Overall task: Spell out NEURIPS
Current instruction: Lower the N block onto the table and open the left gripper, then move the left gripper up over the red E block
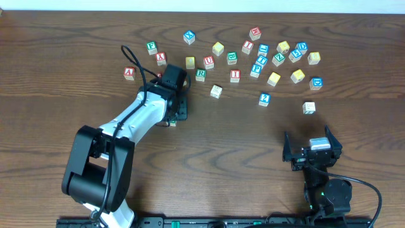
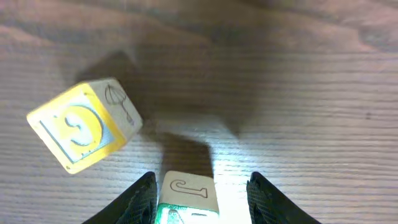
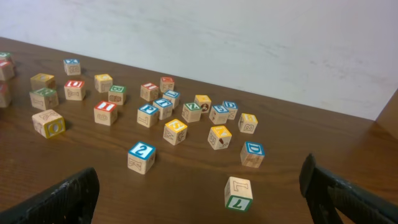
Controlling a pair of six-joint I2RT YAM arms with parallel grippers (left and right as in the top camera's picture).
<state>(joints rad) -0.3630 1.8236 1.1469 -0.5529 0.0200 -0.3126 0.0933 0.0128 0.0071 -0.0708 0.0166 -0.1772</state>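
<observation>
Presently straddles green-faced cube (image 2: 186,199) with left gripper (image 2: 202,178), fingers half apart, clamp impossible to tell; yellow-faced cube (image 2: 81,127) near, ahead-left; right gripper (image 3: 199,171) splayed wide, well apart.

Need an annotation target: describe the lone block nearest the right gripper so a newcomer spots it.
Find the open right gripper at the table's near right. Just beyond it one wooden alphabet cube stands alone, short of the scattered cluster. Its green face sets it apart from the blue-faced cubes nearest it.
</observation>
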